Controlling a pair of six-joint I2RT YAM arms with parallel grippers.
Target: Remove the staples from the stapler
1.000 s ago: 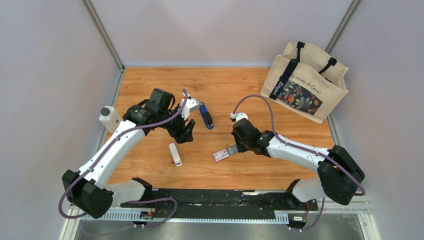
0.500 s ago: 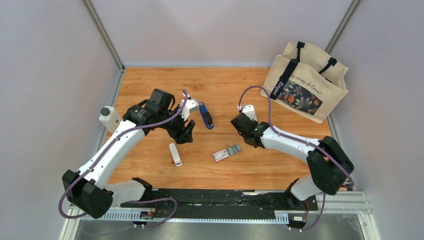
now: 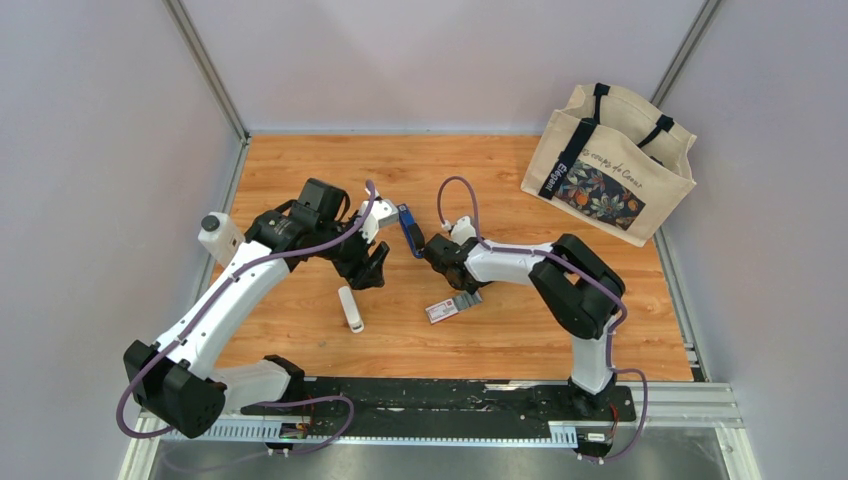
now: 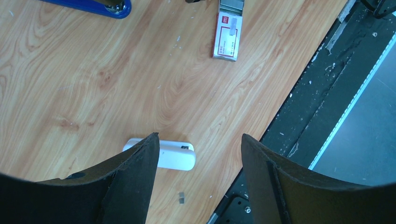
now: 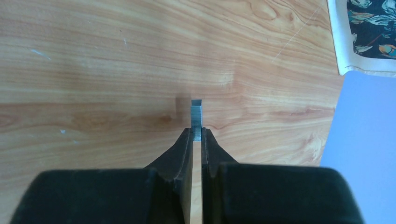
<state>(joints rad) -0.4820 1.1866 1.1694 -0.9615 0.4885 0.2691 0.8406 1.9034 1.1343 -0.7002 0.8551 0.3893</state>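
Right wrist: my right pincer (image 5: 196,134) is pinching a staple strip (image 5: 196,112), holding it low over the table by the staple box (image 3: 452,305). Left pincer (image 4: 200,149) is hanging spread. Prob. more unloading coming.

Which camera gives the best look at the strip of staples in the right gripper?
The right wrist view: the staples show close up, grey and ridged, pinched in the right gripper. In the top view the strip is too small to make out, and the left wrist view misses it.

Wooden table (image 3: 500,340) bears stapler (image 3: 411,230), white stick (image 3: 350,308), staple box (image 3: 446,308), tote bag (image 3: 610,165).
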